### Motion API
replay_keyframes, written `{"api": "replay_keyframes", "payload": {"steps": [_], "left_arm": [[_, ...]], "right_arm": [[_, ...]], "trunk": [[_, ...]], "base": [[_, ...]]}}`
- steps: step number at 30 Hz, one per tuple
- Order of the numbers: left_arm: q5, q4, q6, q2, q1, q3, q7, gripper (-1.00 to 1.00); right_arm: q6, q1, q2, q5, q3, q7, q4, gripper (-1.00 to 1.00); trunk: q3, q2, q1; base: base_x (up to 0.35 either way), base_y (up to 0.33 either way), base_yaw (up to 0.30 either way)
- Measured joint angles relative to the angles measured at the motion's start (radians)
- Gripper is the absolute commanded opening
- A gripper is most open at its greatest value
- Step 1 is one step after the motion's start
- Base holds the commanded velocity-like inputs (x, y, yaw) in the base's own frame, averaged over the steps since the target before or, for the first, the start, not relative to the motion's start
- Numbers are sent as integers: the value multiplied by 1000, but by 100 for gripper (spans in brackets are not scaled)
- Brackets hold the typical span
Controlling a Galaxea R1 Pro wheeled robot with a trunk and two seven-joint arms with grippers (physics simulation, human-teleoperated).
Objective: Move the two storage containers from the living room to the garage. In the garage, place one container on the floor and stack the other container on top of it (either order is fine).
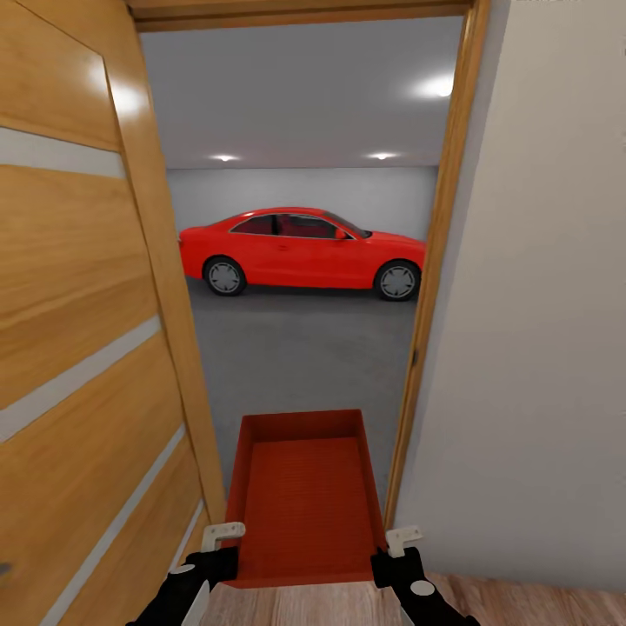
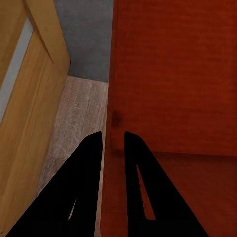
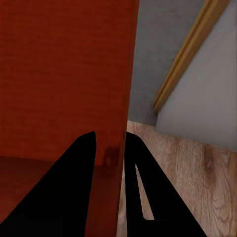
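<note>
Garage [image 1: 300, 104] with red car [image 1: 304, 249] seen through doorway. Orange-red bin [image 1: 306, 504] held between both: left pincer [image 2: 113, 143] and right pincer [image 3: 108, 140] each clamped on a side wall.

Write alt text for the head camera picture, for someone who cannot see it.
Two robot arms carry an orange-red bin through a doorway, the left gripper and right gripper each clamped on a side wall. A wooden door stands open at left; ahead, a red car sits on a grey floor.
</note>
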Motion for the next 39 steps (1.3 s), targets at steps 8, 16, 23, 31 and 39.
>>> {"api": "replay_keyframes", "payload": {"steps": [8,16,23,31,39], "left_arm": [[0,1,0,0,0,0,0,-100],[-1,1,0,-1,0,0,0,-100],[0,0,0,0,0,0,0,-100],[0,0,0,0,0,0,0,-100],[-1,0,0,1,0,1,-3,-100]], "right_arm": [[0,0,0,0,0,0,0,-100],[0,0,-1,0,0,1,0,-100],[0,0,0,0,0,0,0,-100],[0,0,0,1,-1,0,0,-100],[0,0,1,1,0,-2,0,-100]], "trunk": [[0,0,0],[0,0,0],[0,0,0],[0,0,0],[0,0,0]], "base": [[0,0,-250],[0,0,-273],[0,0,-81],[0,0,-2],[0,68,0]]}}
